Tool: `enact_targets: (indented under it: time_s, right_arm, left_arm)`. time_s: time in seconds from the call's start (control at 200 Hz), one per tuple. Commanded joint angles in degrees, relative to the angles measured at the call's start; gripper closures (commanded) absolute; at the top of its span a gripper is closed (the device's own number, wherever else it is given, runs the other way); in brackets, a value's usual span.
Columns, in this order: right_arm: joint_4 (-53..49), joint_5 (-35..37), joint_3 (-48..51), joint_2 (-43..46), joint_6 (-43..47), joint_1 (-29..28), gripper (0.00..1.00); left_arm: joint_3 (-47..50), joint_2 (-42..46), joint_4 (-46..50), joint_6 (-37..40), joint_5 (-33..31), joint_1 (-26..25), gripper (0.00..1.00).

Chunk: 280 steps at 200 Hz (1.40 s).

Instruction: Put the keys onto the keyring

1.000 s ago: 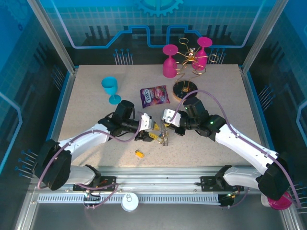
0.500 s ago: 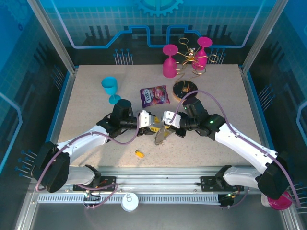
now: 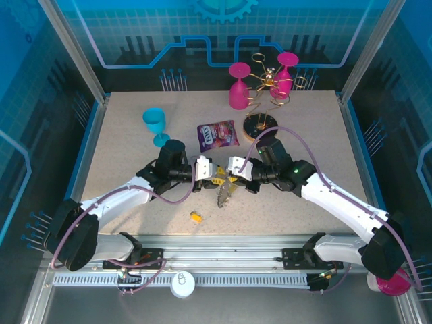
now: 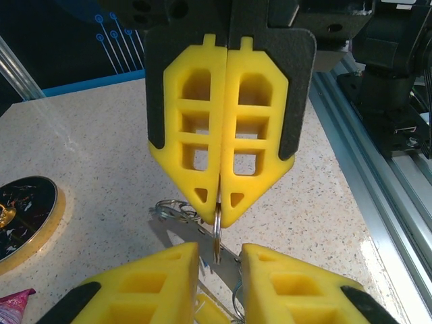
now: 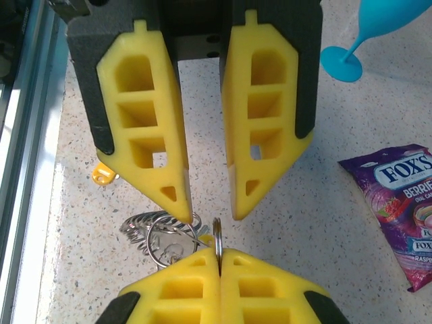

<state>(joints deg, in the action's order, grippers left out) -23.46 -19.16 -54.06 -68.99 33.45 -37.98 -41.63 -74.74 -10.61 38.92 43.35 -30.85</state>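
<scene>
The right gripper (image 5: 219, 262) is clamped tight on the keyring (image 5: 217, 233). The ring stands on edge out of its fingertips and shows as a thin grey line. The left gripper (image 5: 210, 210) faces it tip to tip with its jaws parted by a narrow gap, and the ring's free edge sits right at the mouth of that gap.

From the left wrist, the ring's edge runs down between that gripper's own fingers (image 4: 155, 283). It does not seem to touch either pad, though the angle is too tight to be sure, and nothing is gripped there.

Just beside the right gripper's tips, on the side toward the table's near rail, is a bunch of small wire loops and keys (image 5: 162, 236). The bunch is close against the ring and hangs from it.

Further out on that same side, a loose key (image 5: 102, 174) with a yellow-orange tag lies flat on the table, apart from both grippers. On the opposite side of the right gripper, well apart, lies a purple snack packet (image 5: 398, 202). A blue glass (image 5: 364, 27) stands beyond the left gripper.
</scene>
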Motion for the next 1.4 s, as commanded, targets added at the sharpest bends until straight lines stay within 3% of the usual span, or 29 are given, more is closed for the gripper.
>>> enact_targets:
  time_s: [0.0, 0.31, 0.73, 0.941, 1.091, 1.226, 1.396]
  right_arm:
    - [3.1, -2.8, -1.3, 0.2, -0.7, -0.9, 1.00]
    - [3.6, -4.8, -1.0, -0.2, -0.7, -0.9, 1.00]
    - [4.9, -6.1, -1.1, -1.2, -1.3, -0.9, 1.00]
    - [5.9, -4.5, -0.5, -0.9, -2.3, -0.8, 1.00]
    - [9.3, 5.6, 2.9, 2.0, -5.9, -0.5, 0.64]
    - [10.3, 11.7, 6.8, 5.8, -9.9, -0.4, 0.56]
    - [10.8, 12.8, 8.4, 7.7, -16.0, -1.2, 0.56]
  left_arm:
    - [-0.3, -0.9, 0.9, 0.1, 2.6, 0.0, 0.77]
    - [-0.4, -1.0, 1.4, 0.9, 2.1, 0.0, 0.87]
    - [-0.3, -1.0, 0.9, 0.6, 2.7, 0.0, 0.89]
    - [-0.1, -0.9, 0.5, 0.6, 1.8, 0.0, 1.00]
    - [-0.4, 0.4, 2.2, -3.4, -2.6, -0.1, 1.00]
    - [-3.1, 2.7, 10.3, -11.6, -8.2, -0.9, 1.00]
    - [-8.7, 5.0, 24.7, -18.0, -20.4, -4.5, 1.00]
